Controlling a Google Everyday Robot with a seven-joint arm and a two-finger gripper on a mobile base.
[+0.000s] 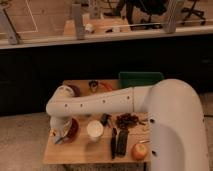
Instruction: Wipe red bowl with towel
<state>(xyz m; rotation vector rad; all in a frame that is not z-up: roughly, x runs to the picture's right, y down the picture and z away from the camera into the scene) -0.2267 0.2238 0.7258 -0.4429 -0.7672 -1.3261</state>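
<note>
The red bowl [73, 129] sits at the left front of the wooden table [85, 152]; only its right part shows. My gripper [62, 134] hangs from the white arm [95, 104] and is down in or right over the bowl's left side, covering it. A small light-grey patch, probably the towel [59, 139], shows under the gripper at the bowl's left rim. I cannot tell whether the gripper holds it.
A white cup [95, 130] stands right of the bowl. Black flat items [120, 142] and an apple [140, 150] lie at the front right, a dark cluster [127, 120] behind them. A green bin [140, 79] stands at the back right, and a dark round thing [75, 90] by the elbow.
</note>
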